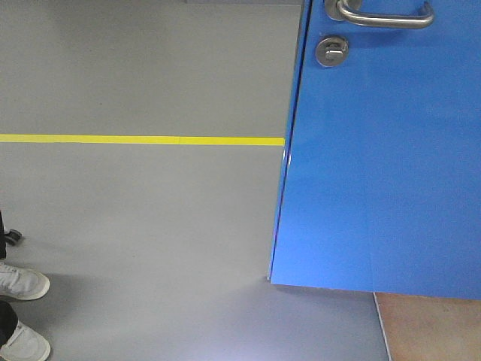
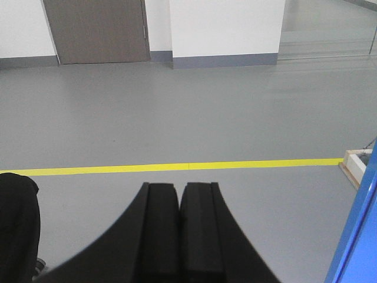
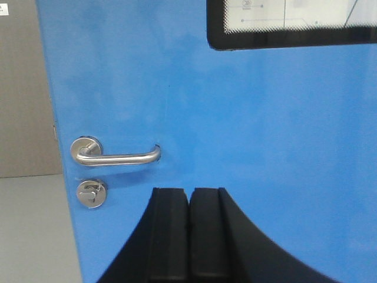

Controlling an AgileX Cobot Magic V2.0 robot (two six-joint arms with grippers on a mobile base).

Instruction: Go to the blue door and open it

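The glossy blue door [image 1: 376, 165] fills the right of the front view, its free edge at the left and its bottom corner above the grey floor. Its steel lever handle [image 1: 387, 15] and round thumb-turn lock [image 1: 331, 50] show at the top. In the right wrist view the door [image 3: 235, 118] is close ahead, with the handle [image 3: 118, 156] and lock [image 3: 91, 193] up and left of my right gripper [image 3: 189, 191], which is shut and empty. My left gripper [image 2: 179, 187] is shut and empty, facing open floor, with the door's edge [image 2: 359, 236] at the far right.
A yellow floor line [image 1: 143, 140] runs across the grey floor to the door's edge. A person's white shoes [image 1: 22, 282] stand at the bottom left. A brown door [image 2: 97, 29] and white walls lie far ahead. A dark-framed sign [image 3: 288, 23] is on the blue door. Orange flooring [image 1: 432, 327] lies under the door.
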